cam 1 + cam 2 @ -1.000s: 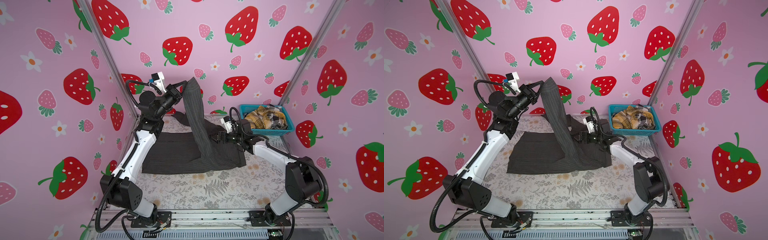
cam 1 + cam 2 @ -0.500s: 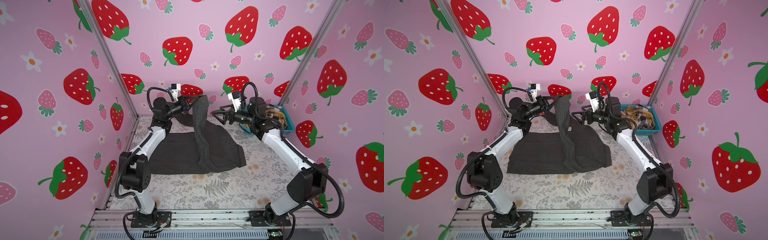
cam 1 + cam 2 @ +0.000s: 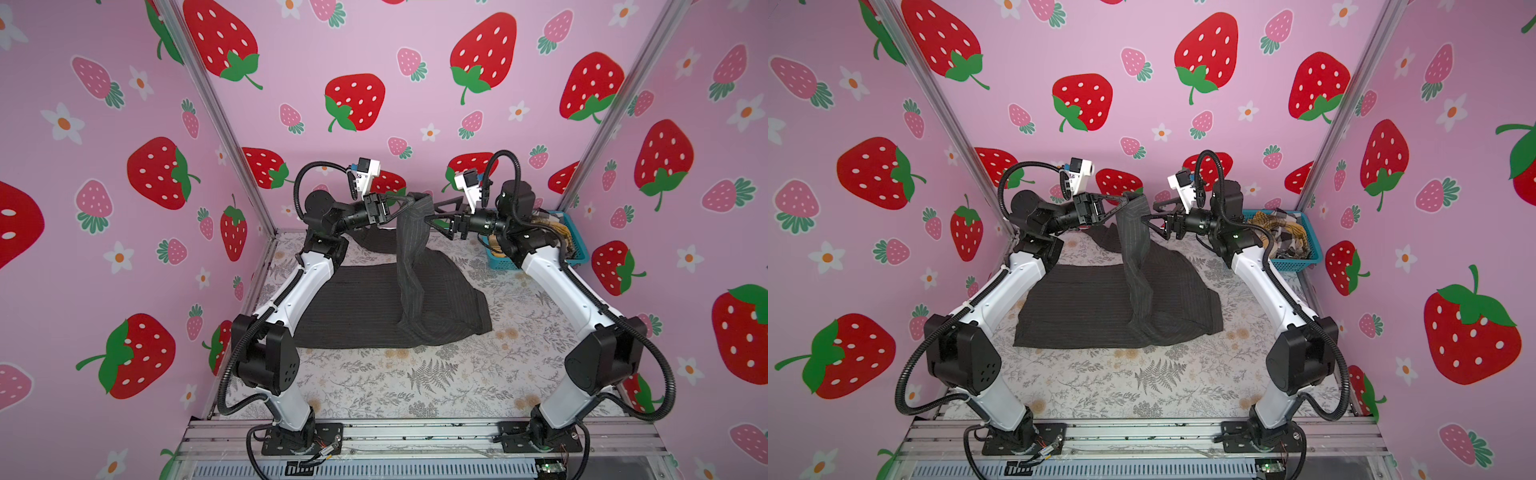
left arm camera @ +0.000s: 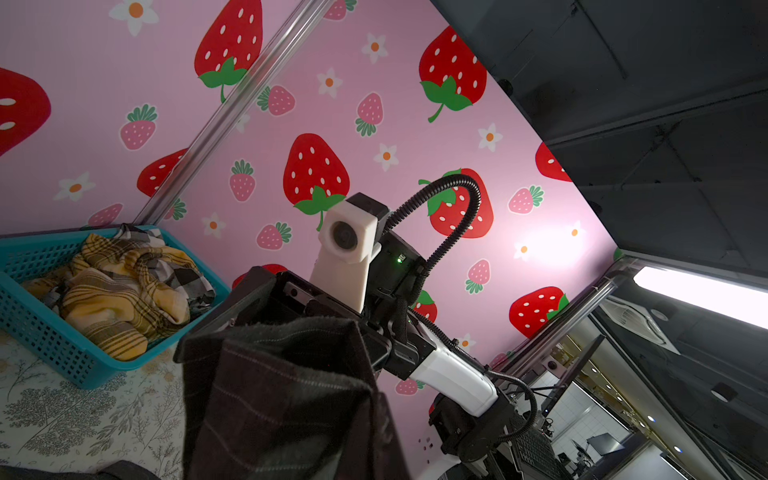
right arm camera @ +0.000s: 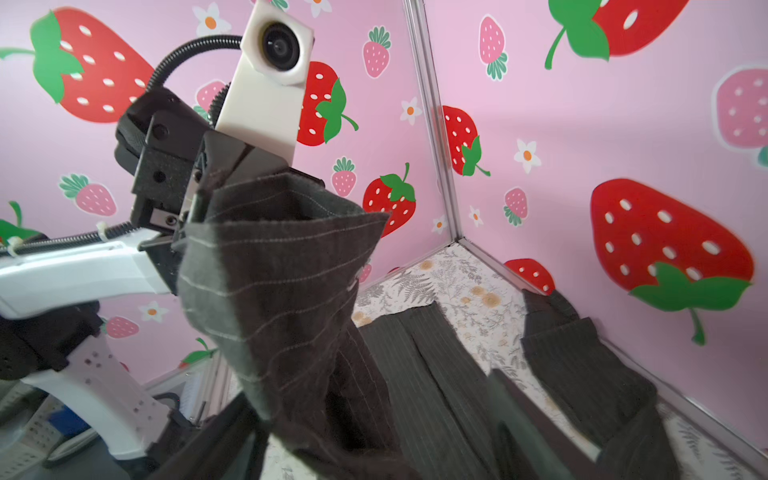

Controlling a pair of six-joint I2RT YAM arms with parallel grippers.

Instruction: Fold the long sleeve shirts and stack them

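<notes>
Holding raised sleeve (image 3: 409, 249) of charcoal pinstripe shirt (image 3: 353, 307), left gripper (image 3: 405, 203) clamped on cuff (image 5: 266, 195) | right gripper (image 3: 432, 215) jaws apart, just beside sleeve | top views: shirt body flat on table (image 3: 415, 382) | right wrist view alone: cuff pinch close up | left wrist view alone: plaid shirts (image 4: 116, 291) clear in blue basket (image 4: 37, 332)

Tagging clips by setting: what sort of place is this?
Probably a robot test booth, not a home: strawberry-print wall panels on metal posts, two white arms bolted to a rail, floral-covered table.
</notes>
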